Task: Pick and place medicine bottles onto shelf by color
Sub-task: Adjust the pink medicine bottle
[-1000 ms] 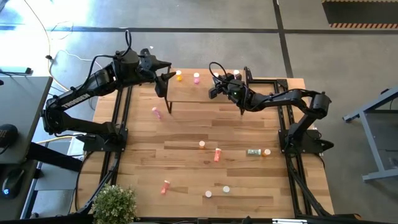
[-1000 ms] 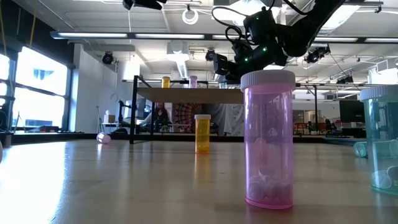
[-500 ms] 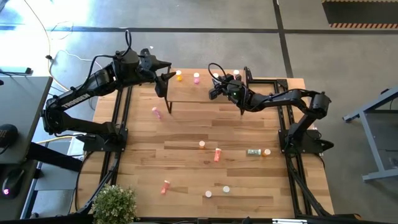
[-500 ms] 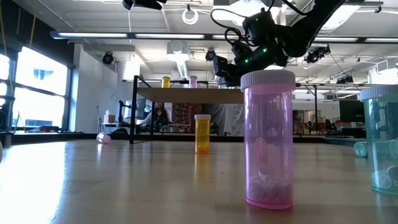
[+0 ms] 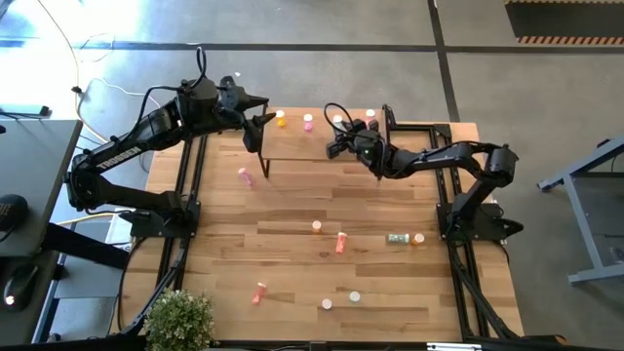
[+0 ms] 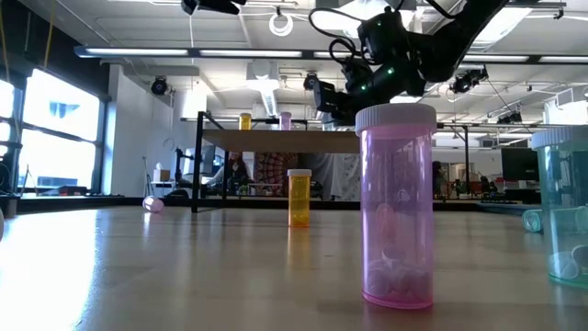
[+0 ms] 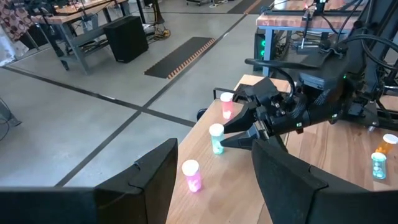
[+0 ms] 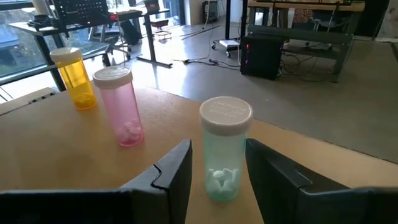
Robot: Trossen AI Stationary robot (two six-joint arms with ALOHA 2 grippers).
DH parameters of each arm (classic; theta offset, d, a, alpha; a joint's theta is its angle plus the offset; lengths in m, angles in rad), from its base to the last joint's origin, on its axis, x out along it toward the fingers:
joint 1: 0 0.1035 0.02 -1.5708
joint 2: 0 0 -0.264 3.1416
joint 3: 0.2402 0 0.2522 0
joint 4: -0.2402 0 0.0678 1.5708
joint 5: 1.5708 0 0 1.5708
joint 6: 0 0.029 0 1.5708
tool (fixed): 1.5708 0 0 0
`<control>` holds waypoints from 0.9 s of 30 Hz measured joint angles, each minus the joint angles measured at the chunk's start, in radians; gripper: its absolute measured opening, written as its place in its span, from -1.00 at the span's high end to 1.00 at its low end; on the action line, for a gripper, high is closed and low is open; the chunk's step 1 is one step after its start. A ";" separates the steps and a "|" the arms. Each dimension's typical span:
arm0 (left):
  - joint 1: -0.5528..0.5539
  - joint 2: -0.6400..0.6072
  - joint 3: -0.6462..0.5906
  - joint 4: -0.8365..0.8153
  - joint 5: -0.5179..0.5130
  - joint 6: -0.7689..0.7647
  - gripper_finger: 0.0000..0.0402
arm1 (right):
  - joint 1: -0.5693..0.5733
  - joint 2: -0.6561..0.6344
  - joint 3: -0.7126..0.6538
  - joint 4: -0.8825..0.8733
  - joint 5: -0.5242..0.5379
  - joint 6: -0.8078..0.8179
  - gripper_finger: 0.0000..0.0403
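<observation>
the right gripper (image 5: 338,135) is hovering over the shelf (image 5: 322,146) at the far edge of the table (image 5: 292,244), its fingers parted on either side of a teal-green bottle (image 8: 224,149) that is standing upright on the board. in the right wrist view there's visible gap btw each finger and the bottle wall, so it isn't clamping anything; the bottle is resting on the shelf by its own weight, w/ the gripper's fingers just beside it.

next along the same edge a pink bottle (image 8: 121,107) and then an orange bottle (image 8: 74,78) are standing, all three in a row and apart from each other (likely one colour per spot, which fits the sorting). a red-pink bottle (image 7: 226,104) is sitting farther along the row past the teal one, seen from the left wrist view.

the left gripper (image 5: 261,112) is waiting at the shelf's left end, fingers partly open and holding nothing, prob. parked clear so the arms don't clash.

lots is left on the table: a pink bottle lying near the shelf leg (image 5: 245,176), a red one (image 5: 340,242), a teal one on its side (image 5: 397,238) and others nearer the front. judging by that, the task is early on.
</observation>
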 joint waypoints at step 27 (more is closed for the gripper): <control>-0.001 0.000 0.000 -0.112 0.060 -0.011 0.03 | 0.151 -0.413 0.000 -0.350 0.020 0.225 0.29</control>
